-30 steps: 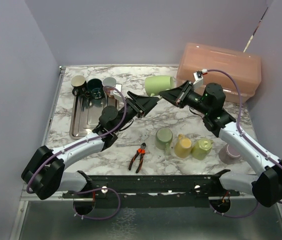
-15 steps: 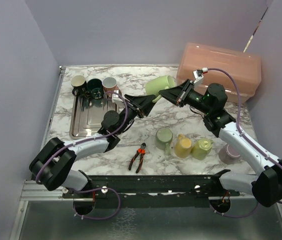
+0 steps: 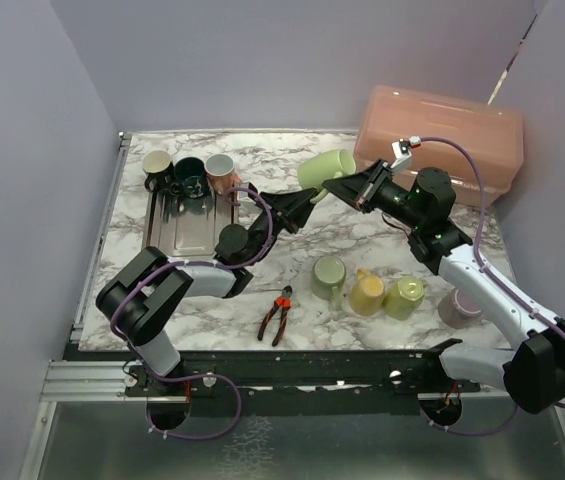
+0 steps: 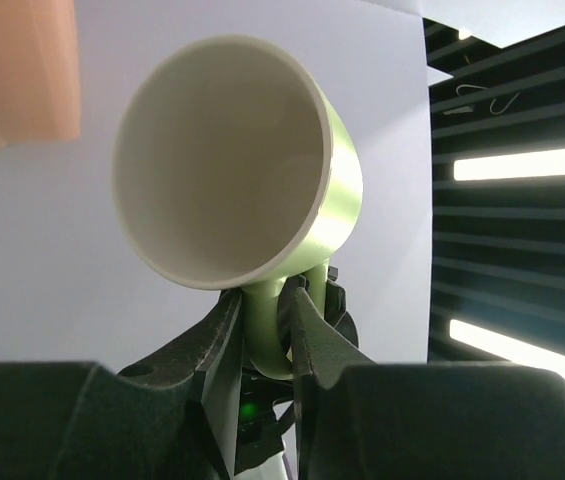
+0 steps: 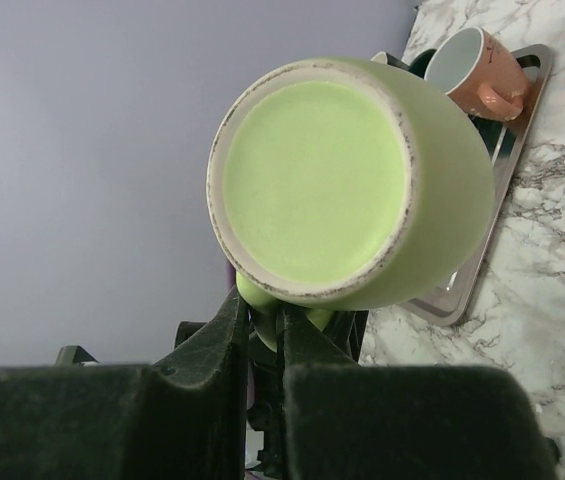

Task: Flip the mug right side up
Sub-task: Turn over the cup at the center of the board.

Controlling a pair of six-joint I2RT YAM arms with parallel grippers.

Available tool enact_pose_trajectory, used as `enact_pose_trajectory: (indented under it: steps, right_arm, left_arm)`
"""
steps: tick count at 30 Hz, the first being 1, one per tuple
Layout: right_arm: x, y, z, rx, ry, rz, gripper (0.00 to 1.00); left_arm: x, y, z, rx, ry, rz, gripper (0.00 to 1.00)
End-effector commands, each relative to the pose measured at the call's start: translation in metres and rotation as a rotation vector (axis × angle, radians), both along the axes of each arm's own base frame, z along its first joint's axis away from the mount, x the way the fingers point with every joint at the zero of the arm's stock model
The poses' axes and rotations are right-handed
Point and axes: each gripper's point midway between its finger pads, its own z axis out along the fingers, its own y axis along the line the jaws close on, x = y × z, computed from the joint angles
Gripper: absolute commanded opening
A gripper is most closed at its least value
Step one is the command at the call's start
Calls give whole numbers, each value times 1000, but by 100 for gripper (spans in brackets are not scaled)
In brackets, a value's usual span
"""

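A light green mug hangs in the air over the back middle of the table, lying on its side. My left gripper is shut on its handle from the left; in the left wrist view the mug's open mouth faces that camera. My right gripper is shut on the same handle from the right; in the right wrist view the mug's flat bottom faces that camera. The handle sits pinched between both pairs of fingers.
A metal tray at the back left holds a cream mug, a dark green mug and a pink mug. A pink box stands at the back right. Red pliers and several mugs lie near the front.
The left arm has folded in, its elbow swinging right toward the table middle. The mug has stayed about where it was, still held by both grippers.
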Motion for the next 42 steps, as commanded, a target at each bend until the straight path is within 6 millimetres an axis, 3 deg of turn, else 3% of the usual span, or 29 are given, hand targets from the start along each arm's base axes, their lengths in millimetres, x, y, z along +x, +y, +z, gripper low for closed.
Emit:
enact_pose_trajectory:
  steps: [1,2,13,15,17,29,35,37,40,42]
  right_arm:
    - [-21,10,4,-4,-14,87,1]
    - [-21,9,2,-10,-12,82,1]
    - [-19,4,-11,-47,-12,50,1]
    - [-20,4,-14,-54,-32,51,1]
    - [-21,4,-16,-56,-67,56,1]
    - [-31,5,-36,-88,-125,100,1]
    - [-33,4,-49,-111,-132,112,1]
    - [-33,4,-51,-114,-124,112,1]
    - [-32,5,-50,-109,-116,109,1]
    - [-30,5,-48,-106,-107,104,1]
  left_arm:
    - [-6,7,44,-105,-133,15,3]
    - [-6,7,44,-101,-139,19,0]
    - [-16,3,63,-26,-265,36,0]
    - [-19,3,68,-28,-281,29,18]
    - [-23,4,75,-40,-293,23,28]
    - [-36,13,95,-94,-304,-3,35]
    - [-43,18,107,-110,-334,-9,30]
    - [-45,17,108,-104,-346,-12,24]
    - [-45,17,106,-61,-371,17,4]
    - [-46,16,106,-17,-405,38,0]
